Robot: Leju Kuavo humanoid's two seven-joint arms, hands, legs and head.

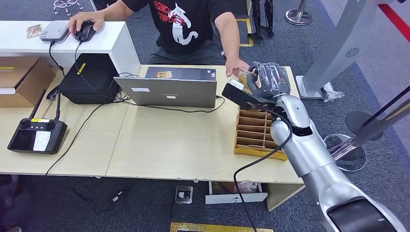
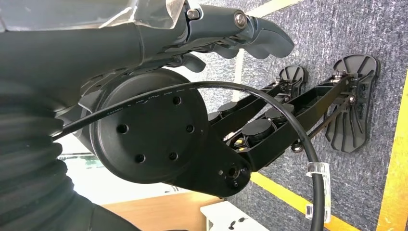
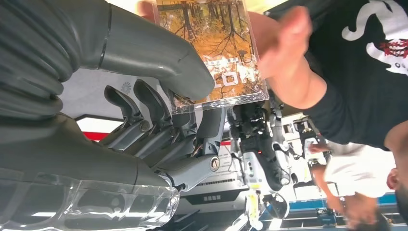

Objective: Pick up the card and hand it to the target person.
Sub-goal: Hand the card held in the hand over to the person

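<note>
My right hand (image 1: 269,79) is raised over the far right of the desk and holds the card (image 1: 245,77), a clear-sleeved card with an orange forest picture. In the right wrist view the grey thumb (image 3: 159,53) presses the card (image 3: 211,48) against the darker fingers (image 3: 144,103). The hand (image 1: 236,66) of the person in the black T-shirt (image 1: 186,24) reaches to the card, and that hand (image 3: 284,57) touches its far edge. My left hand (image 2: 240,31) hangs beside my body over the carpet, holding nothing.
A wooden slotted card rack (image 1: 256,130) stands on the desk under my right forearm. An open laptop (image 1: 169,87), a black bag (image 1: 89,79) and a remote controller (image 1: 36,135) lie to the left. Cables cross the desk. The person's other hand rests on a mouse (image 1: 85,30).
</note>
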